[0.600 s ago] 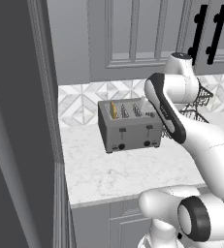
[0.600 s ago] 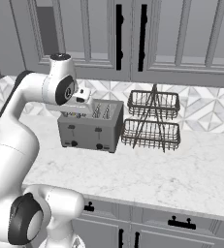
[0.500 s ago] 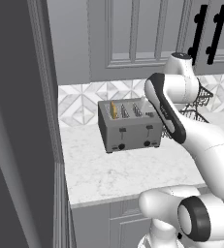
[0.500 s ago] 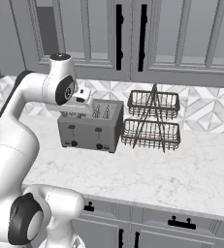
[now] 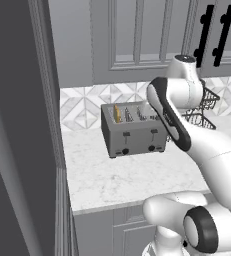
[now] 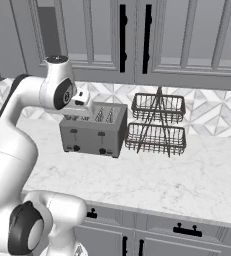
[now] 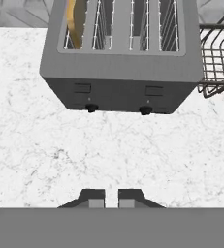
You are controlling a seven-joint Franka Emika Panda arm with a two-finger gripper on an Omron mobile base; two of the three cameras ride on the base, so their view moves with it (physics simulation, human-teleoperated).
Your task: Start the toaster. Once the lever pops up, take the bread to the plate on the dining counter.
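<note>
Only the arm has moved slightly since the earlier frame. One bread (image 7: pixel 74 22) slice sits in the far-left slot of one toaster (image 7: pixel 120 58), four slots in all. Below, the gripper (image 7: pixel 111 197) has its jaws nearly together, holding nothing, above bare marble worktop (image 7: pixel 108 155). One wire rack (image 7: pixel 219 53) touches the toaster's right side.

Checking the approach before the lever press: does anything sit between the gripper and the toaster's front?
Nothing visible does. In the hand view the gripper, nearly shut, hangs above bare marble counter in front of the toaster. The wire basket rack stands off to one side.
</note>
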